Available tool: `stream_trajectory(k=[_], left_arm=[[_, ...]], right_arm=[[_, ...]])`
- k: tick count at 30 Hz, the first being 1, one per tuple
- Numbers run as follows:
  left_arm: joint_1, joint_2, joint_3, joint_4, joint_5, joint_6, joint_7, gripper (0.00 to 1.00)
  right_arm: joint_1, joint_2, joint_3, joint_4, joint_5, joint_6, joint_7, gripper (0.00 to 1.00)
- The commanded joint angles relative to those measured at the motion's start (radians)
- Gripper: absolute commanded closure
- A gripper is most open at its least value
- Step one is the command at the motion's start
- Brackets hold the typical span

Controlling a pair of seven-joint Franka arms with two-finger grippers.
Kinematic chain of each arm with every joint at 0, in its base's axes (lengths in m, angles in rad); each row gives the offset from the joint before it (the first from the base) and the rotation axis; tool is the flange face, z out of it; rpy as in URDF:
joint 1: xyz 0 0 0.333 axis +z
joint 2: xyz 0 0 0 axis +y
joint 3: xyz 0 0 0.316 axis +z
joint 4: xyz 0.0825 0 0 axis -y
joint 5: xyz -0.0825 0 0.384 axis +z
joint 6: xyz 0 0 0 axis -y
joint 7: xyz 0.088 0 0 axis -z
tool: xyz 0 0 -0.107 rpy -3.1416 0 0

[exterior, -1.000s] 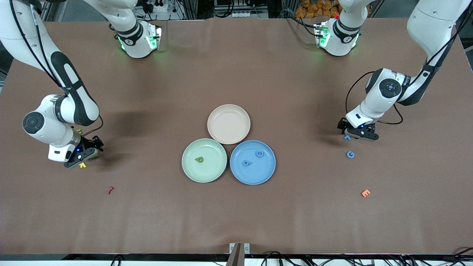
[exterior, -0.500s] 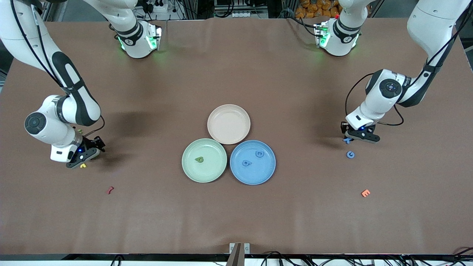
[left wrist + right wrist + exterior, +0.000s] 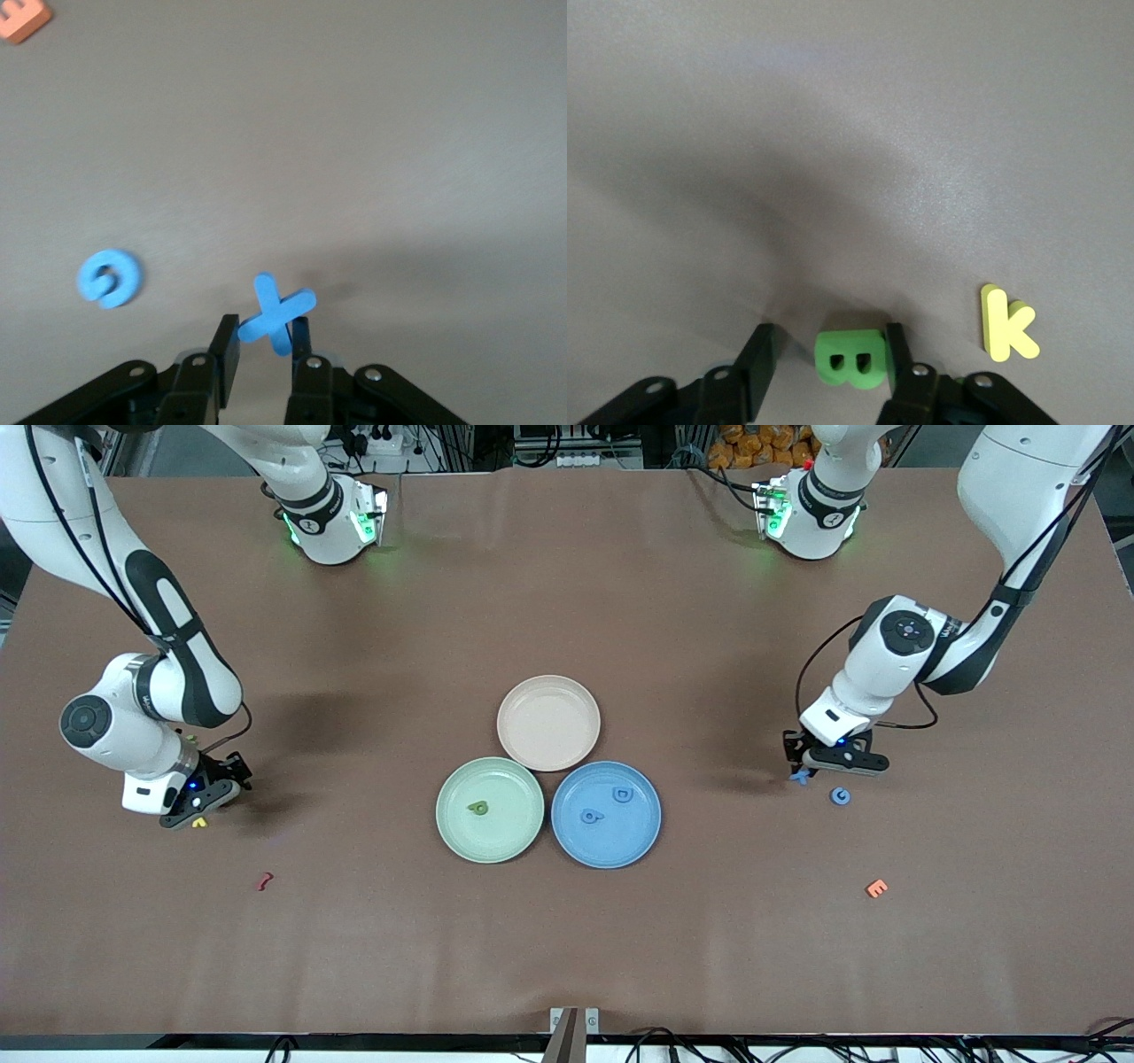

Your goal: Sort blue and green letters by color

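Now left pincer [image 3: 264, 341] clamps blue X [image 3: 276, 312], green B [image 3: 852, 359] between right pincer [image 3: 828, 354] (parted).

We see a brown table [image 3: 567, 939] with three plates: one beige [image 3: 548, 722], one pale green [image 3: 490, 810], one blue [image 3: 606, 814]. The X [image 3: 276, 313] and the G [image 3: 107, 278] are mid-blue, the B [image 3: 850, 359] bright green, the K [image 3: 1006, 322] yellow, the E [image 3: 876, 887] orange.

Brown table [image 3: 567, 939], cables and equipment along its edges
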Motion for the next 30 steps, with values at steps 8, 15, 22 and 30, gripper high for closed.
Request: stream_trajectory(k=[8, 15, 22, 30], left_arm=[[-0.235, 0.052, -0.029, 0.143, 0.01, -0.062, -0.43, 1.0], [-0.393, 0.146, -0.028, 0.331, 0.01, -0.228, -0.613, 1.0], [-0.493, 0.22, -0.025, 0.459, 0.012, -0.302, -0.708, 1.0], [-0.651, 0.306, 0.067, 0.6, 0.015, -0.302, -0.799, 1.0]], right_arm=[[-0.026, 0.017, 0.017, 0.012, 0.021, 0.012, -0.051, 0.59], [-0.029, 0.015, 0.017, 0.015, 0.021, 0.012, -0.051, 0.74], [-0.021, 0.0, 0.018, 0.024, 0.07, -0.007, -0.046, 0.78], [0.037, -0.009, 0.025, 0.103, 0.242, -0.158, -0.017, 0.79]])
